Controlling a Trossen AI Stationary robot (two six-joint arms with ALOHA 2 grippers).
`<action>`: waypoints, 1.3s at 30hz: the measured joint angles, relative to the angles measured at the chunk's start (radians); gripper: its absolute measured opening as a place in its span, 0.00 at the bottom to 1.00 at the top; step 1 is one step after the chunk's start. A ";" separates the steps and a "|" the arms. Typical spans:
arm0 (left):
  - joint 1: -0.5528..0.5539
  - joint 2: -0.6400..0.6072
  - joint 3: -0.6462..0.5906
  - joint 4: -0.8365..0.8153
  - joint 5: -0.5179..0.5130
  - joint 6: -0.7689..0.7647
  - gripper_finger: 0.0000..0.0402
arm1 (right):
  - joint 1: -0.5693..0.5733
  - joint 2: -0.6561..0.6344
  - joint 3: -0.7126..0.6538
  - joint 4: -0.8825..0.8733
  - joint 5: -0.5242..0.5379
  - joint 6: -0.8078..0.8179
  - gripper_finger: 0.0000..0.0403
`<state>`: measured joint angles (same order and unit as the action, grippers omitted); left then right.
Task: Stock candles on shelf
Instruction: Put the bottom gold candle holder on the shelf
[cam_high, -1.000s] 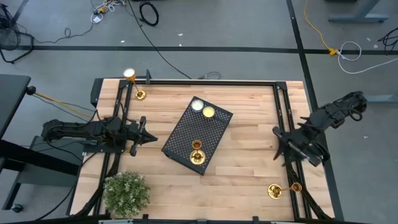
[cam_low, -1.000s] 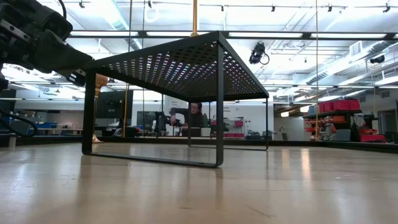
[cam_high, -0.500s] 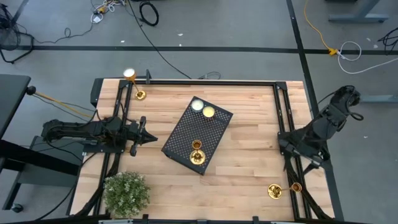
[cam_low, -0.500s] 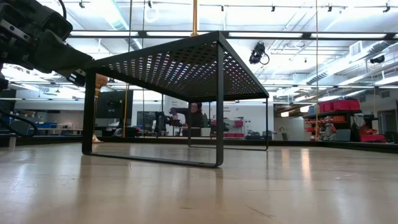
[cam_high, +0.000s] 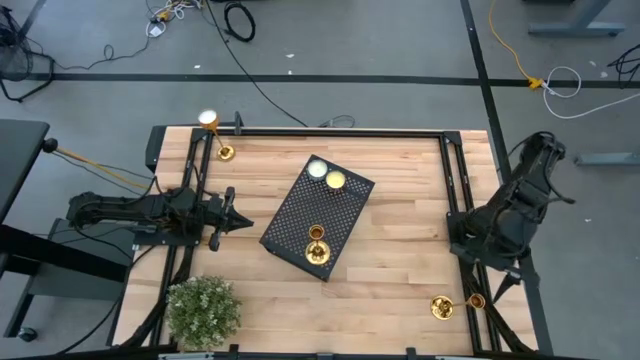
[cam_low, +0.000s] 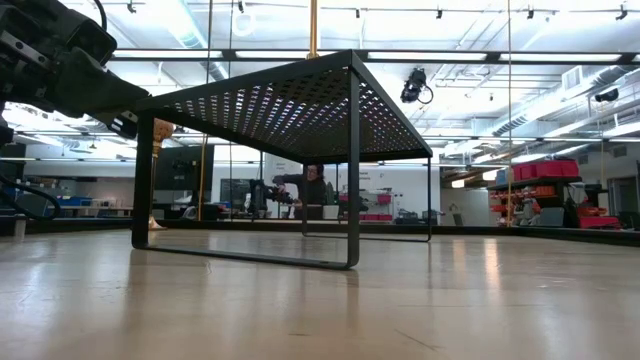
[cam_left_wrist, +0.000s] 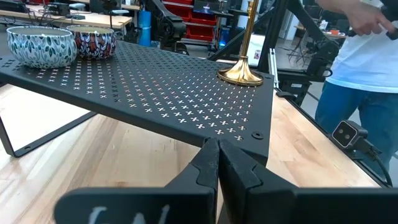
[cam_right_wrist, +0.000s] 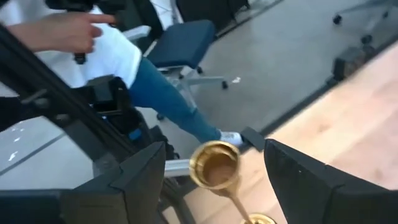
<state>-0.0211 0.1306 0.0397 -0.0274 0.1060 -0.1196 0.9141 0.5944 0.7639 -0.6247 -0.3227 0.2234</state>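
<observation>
The black perforated shelf (cam_high: 315, 220) stands mid-table on its thin legs. One gold candle (cam_high: 316, 245) stands on its near end, and its round base shows in the left wrist view (cam_left_wrist: 239, 74). A second candle (cam_high: 215, 135) stands at the table's far left corner. A third candle (cam_high: 445, 305) stands at the near right, and its gold cup top shows in the right wrist view (cam_right_wrist: 214, 165). My left gripper (cam_high: 240, 222) is shut and empty, level, just left of the shelf's corner (cam_left_wrist: 261, 134). My right gripper (cam_right_wrist: 213, 146) is open, above the third candle and apart from it.
Two patterned bowls (cam_left_wrist: 40, 46) stand on the shelf's far end. A bushy green plant (cam_high: 203, 310) stands at the near left corner. Black rails (cam_high: 460, 200) run along the table's left and right sides. A person in a white shirt and blue jeans (cam_left_wrist: 364, 81) stands beyond the table's near side.
My right arm has shifted along the table's right edge toward the near side. It has folded and swung round, so that its gripper now points toward the near right corner and the candle there. Nothing else has moved.
</observation>
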 joint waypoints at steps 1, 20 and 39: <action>0.000 0.000 0.000 0.000 0.000 0.000 0.03 | 0.011 0.002 0.000 0.013 0.000 -0.001 0.68; 0.000 0.000 0.000 0.000 0.000 0.000 0.04 | 0.095 0.093 0.000 0.072 0.101 -0.075 0.67; 0.000 0.000 0.000 0.000 0.000 0.000 0.04 | 0.151 0.171 0.000 0.070 0.105 -0.101 0.67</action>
<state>-0.0208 0.1303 0.0395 -0.0273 0.1062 -0.1196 1.0649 0.7654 0.7635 -0.5546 -0.2179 0.1223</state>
